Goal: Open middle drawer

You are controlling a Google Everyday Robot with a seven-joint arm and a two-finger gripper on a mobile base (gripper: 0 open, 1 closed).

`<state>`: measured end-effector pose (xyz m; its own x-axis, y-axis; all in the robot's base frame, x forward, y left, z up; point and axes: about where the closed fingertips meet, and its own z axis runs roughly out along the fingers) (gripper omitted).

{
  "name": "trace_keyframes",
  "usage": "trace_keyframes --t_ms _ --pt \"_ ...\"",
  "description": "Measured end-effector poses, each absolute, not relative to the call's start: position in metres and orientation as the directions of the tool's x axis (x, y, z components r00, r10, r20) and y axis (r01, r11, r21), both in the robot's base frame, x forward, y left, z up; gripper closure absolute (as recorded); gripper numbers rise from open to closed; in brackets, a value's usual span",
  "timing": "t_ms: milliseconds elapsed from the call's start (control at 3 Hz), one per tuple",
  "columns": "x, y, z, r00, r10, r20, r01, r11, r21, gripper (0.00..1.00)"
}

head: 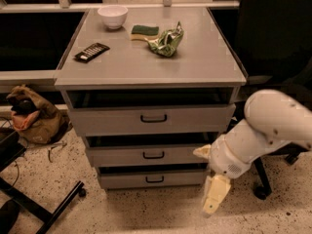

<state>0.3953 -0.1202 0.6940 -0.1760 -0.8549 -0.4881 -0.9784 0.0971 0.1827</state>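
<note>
The grey cabinet (146,67) has three drawers. The middle drawer (117,156) is a low grey front with a small black loop handle (153,155); a dark gap shows above it. The taller top drawer (107,120) is above and the lowest drawer (122,180) is below. My gripper (214,199) hangs from the white arm (268,130) to the right of the cabinet, near the floor. It points down, beside the lowest drawer's right end and apart from the middle handle.
On the cabinet top are a white bowl (112,16), a sponge (145,30), a green crumpled bag (166,40) and a black snack bar. A brown bag (34,118) lies on the floor at left. Black chair legs (44,206) and a chair wheel (261,191) are nearby.
</note>
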Motion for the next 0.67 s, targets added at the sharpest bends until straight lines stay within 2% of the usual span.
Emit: trace_keyframes --t_ms 333,667 --pt "0.38 -0.109 0.629 -0.149 -0.863 -0.482 -0.984 0.084 0.154 0.0" --pt "0.393 -0.106 0.625 -0.15 -0.857 -0.493 -0.988 0.113 0.104 0.0"
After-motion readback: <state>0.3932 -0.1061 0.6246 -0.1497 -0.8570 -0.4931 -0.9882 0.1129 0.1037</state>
